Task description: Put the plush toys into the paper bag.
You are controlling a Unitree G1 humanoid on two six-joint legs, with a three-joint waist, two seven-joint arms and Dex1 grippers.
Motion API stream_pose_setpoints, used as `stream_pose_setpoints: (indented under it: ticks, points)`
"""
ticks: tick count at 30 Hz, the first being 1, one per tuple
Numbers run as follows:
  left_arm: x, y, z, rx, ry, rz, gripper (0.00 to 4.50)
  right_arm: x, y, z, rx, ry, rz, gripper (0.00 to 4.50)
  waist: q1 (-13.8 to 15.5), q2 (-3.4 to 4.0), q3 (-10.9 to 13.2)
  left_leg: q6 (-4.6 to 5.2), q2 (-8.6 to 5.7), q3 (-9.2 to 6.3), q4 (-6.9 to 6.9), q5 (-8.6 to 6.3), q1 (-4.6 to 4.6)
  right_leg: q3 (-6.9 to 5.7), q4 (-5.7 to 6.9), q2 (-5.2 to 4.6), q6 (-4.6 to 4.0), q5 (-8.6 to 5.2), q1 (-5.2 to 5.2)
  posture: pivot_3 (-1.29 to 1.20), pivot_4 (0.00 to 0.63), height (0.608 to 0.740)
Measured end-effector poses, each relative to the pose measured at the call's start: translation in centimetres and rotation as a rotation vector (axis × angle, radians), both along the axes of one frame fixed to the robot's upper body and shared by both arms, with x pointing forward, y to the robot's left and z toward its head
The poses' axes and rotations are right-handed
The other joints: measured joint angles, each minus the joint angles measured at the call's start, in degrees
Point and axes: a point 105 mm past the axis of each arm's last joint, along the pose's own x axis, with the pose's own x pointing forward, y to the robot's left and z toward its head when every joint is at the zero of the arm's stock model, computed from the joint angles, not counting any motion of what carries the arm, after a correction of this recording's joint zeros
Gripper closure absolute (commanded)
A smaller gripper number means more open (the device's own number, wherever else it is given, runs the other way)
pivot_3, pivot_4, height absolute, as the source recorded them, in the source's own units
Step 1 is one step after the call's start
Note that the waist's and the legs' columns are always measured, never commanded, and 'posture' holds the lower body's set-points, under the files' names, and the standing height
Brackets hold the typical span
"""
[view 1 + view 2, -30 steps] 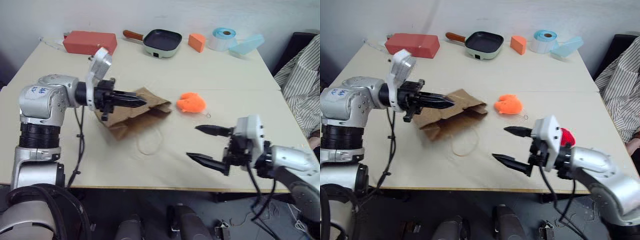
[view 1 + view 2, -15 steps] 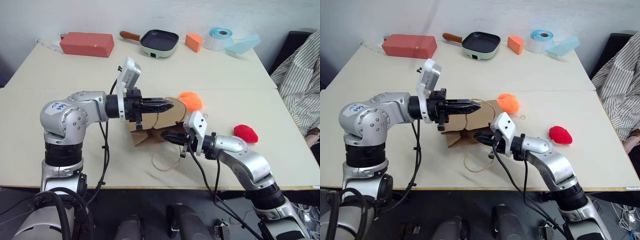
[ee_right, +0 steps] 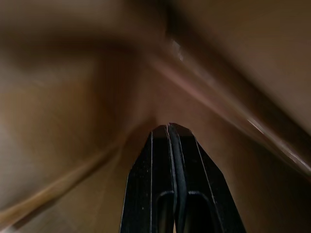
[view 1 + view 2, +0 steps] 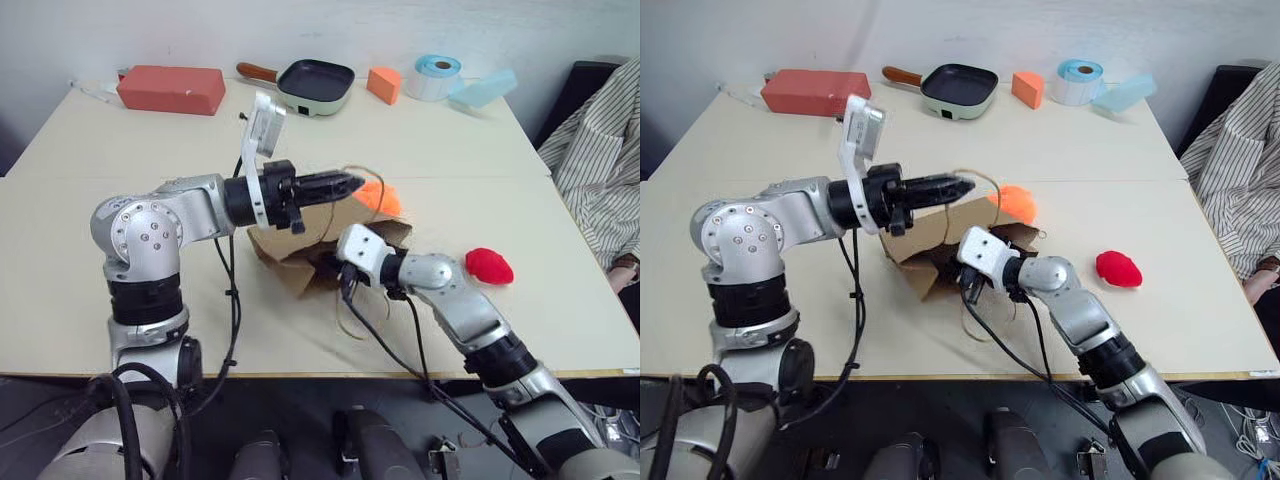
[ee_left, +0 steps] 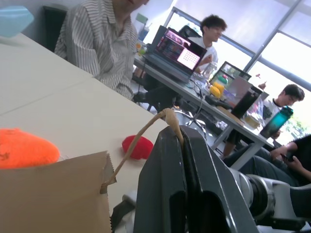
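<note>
— Mid-table, what's with the paper bag (image 4: 300, 240)?
— It is crumpled, mouth raised. The left gripper (image 4: 352, 183) has its fingers pinched together on a cord handle (image 5: 146, 131), holding it above the bag's top edge.
— And the right gripper (image 3: 168, 127)?
— Fingers pressed together, pushed into the bag's opening with brown paper all around.
— The toys?
— The orange plush toy (image 4: 383, 196) sits just behind the bag's far edge; the red plush toy (image 4: 489, 266) lies well apart on bare table (image 4: 560, 310), toward a person's striped sleeve (image 4: 600, 150).
</note>
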Motion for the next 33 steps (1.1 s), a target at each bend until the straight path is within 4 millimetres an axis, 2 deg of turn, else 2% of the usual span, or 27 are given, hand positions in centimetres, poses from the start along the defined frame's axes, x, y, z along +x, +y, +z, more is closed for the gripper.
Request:
stream_pose_setpoints:
  ticks: [2, 6, 12, 15, 19, 24, 27, 29, 33]
  points:
    - [0.2, 0.1, 0.2, -0.002, 0.000, 0.023, 4.50, 0.2, -0.2, -0.6, -0.053, -0.033, 0.007, 4.45, 0.0, 0.00, 0.0, -0.01, 0.00, 0.00, -0.04, 0.01, 0.00, -0.01, 0.00, 0.00, 0.00, 0.00, -0.01, 0.00, 0.150, 0.740]
    - [0.3, -0.1, 0.2, -0.022, 0.016, 0.024, 4.50, 0.3, 0.2, -0.1, -0.106, -0.101, 0.046, 4.45, 0.0, 0.00, 0.0, -0.01, 0.01, -0.01, 0.00, 0.01, 0.00, -0.01, -0.01, -0.01, 0.00, 0.00, 0.00, 0.00, 0.150, 0.740]
    - [-0.9, -0.8, 0.5, -0.027, 0.018, -0.073, 4.50, 0.2, 2.1, -0.1, -0.240, -0.153, 0.201, 4.45, -0.5, 0.00, 0.0, -0.06, 0.01, 0.00, 0.00, 0.03, 0.03, -0.02, -0.02, 0.00, 0.00, 0.00, -0.01, 0.00, 0.150, 0.740]
    - [-2.1, -0.9, 0.2, 0.007, 0.014, -0.143, 4.50, 0.5, 3.6, 0.0, -0.245, -0.081, 0.270, 4.45, -1.4, 0.00, 0.0, -0.08, 0.01, -0.02, 0.03, 0.04, 0.04, -0.04, 0.00, -0.01, 0.00, 0.00, 0.00, 0.00, 0.150, 0.740]
    - [-3.1, -1.2, 0.0, 0.029, -0.004, -0.196, 4.50, 1.3, 3.6, -0.3, -0.249, 0.052, 0.304, 4.45, -1.6, 0.01, 0.0, -0.07, 0.01, -0.05, 0.06, 0.04, 0.08, -0.05, 0.00, -0.02, 0.00, 0.00, 0.04, 0.00, 0.150, 0.740]
    - [-3.0, -1.0, 0.2, 0.025, -0.010, -0.187, 4.50, 1.0, 4.8, -0.9, 0.095, 0.449, 0.245, 4.45, -1.7, 0.01, 0.0, -0.08, 0.05, -0.05, 0.08, 0.04, 0.06, -0.05, 0.22, -0.02, 0.00, 0.00, 0.02, 0.00, 0.150, 0.740]
    - [-2.6, -0.2, 1.2, 0.014, -0.042, -0.142, 4.50, -0.1, 5.0, -1.6, 0.147, 0.577, 0.249, 4.45, -1.5, 0.02, 0.0, -0.08, 0.06, -0.07, 0.07, 0.04, 0.03, -0.06, 0.19, -0.02, 0.00, 0.00, 0.02, 0.00, 0.150, 0.740]
    - [-2.1, 0.5, 2.1, 0.000, -0.060, -0.107, 4.50, -0.5, 4.8, -2.2, 0.120, 0.571, 0.246, 4.45, -1.4, 0.02, 0.0, -0.07, 0.02, -0.08, 0.07, 0.04, 0.02, -0.06, 0.16, -0.05, 0.00, 0.00, 0.03, 0.00, 0.150, 0.740]
    - [-1.5, 1.1, 3.2, -0.028, -0.082, -0.075, 4.50, -0.5, 5.2, -2.1, 0.014, 0.436, 0.259, 4.45, -1.5, 0.02, 0.0, -0.10, 0.02, -0.07, 0.06, 0.04, 0.08, -0.06, 0.05, -0.04, 0.00, 0.00, 0.04, 0.00, 0.150, 0.740]
